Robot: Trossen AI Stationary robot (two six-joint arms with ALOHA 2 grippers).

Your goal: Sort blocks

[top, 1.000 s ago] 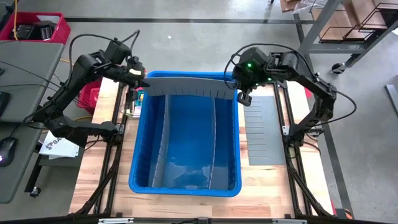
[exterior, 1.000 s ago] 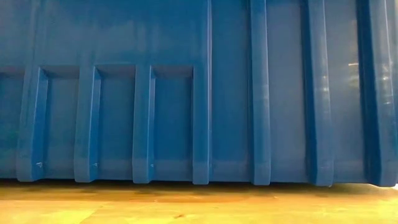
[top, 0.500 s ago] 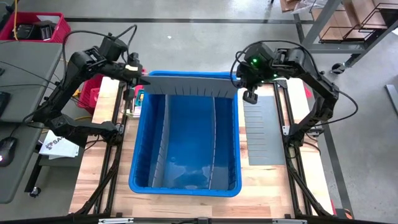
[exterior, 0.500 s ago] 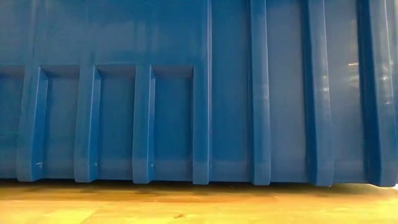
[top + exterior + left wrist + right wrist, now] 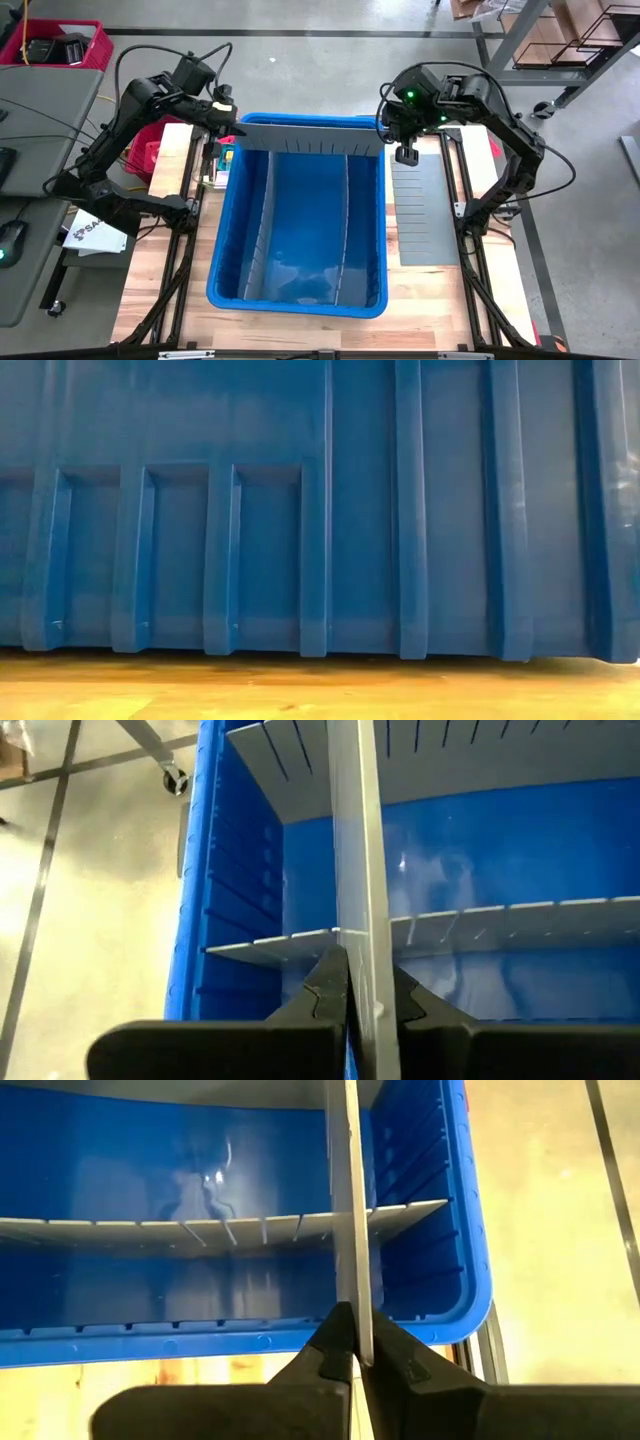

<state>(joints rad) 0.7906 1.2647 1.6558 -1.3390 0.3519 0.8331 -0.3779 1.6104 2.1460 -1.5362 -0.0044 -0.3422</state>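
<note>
- Wooden table (image 5: 300, 325) on grey shop floor, blue bin (image 5: 297, 297) at centre with two long dividers (image 5: 258, 225) already slotted.
- Left gripper (image 5: 232, 133) at the bin's 11 o'clock and right gripper (image 5: 403, 153) at 1 o'clock, both clamped on the ends of a grey divider panel (image 5: 305, 138).
- Panel has lifted slightly off the far rim in the last second (a spare panel (image 5: 421, 210) lies at 3 o'clock).
- Blocks (image 5: 226, 155): a few coloured ones just outside the bin at 10 o'clock; sorting not started, I judge.
</note>
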